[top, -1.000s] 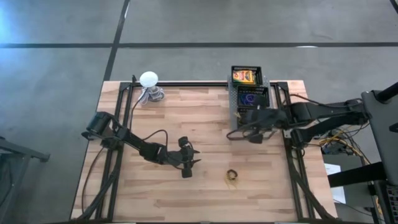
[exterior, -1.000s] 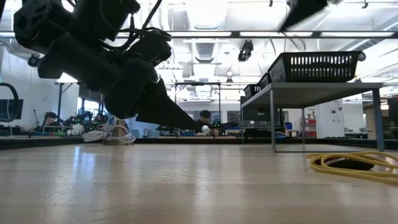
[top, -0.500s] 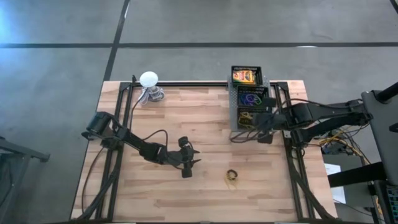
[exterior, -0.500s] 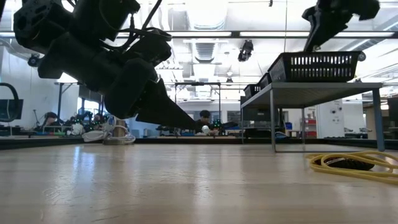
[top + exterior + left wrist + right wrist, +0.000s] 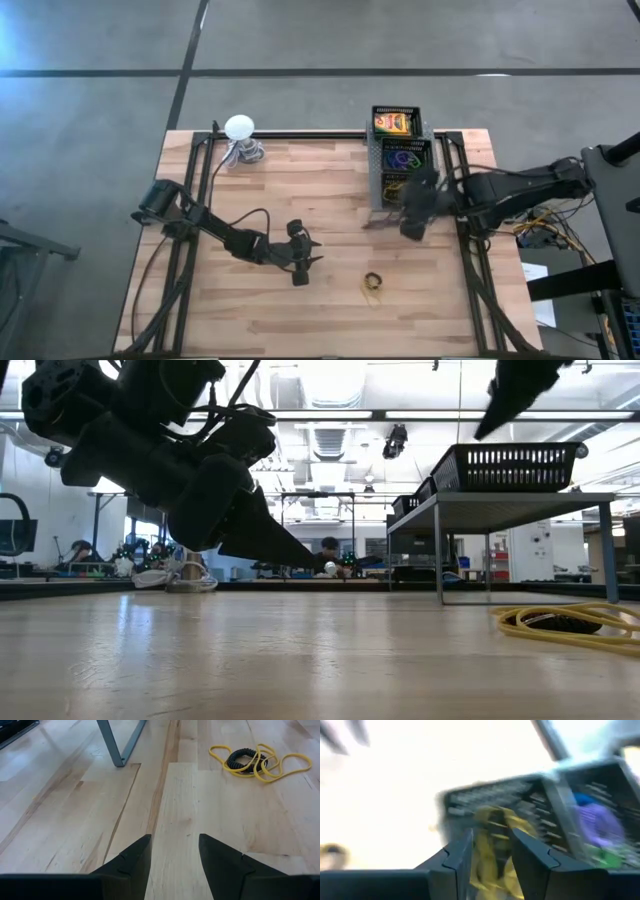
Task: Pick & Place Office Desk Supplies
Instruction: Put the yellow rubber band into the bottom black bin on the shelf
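A black mesh tray (image 5: 374, 170) stands at the table's far right. It holds a yellow-and-green box (image 5: 393, 122), purple and blue rings (image 5: 404, 157), and yellow rubber bands (image 5: 393, 187) in its near compartment. My right gripper (image 5: 400, 208) hovers over that near end, open (image 5: 492, 852), with the bands (image 5: 496, 827) showing below the gap. I cannot tell whether they touch the fingers. More yellow rubber bands around a dark ring (image 5: 373, 284) lie flat on the wood near the front. My left gripper (image 5: 300, 258) rests open (image 5: 175, 847) mid-table, pointing toward them (image 5: 247, 760).
A white ball-topped object on a grey coiled base (image 5: 240, 130) stands at the far left edge. Black frame rails (image 5: 465, 250) run along the table's left and right sides. Bare wood lies between the two arms. A person (image 5: 330, 550) sits far behind the table.
My right gripper has rolled about its own axis and shifted a little toward the table's near edge, staying over the tray's near end. Yellow rubber bands now show in the near compartment that the gripper covered a second ago.
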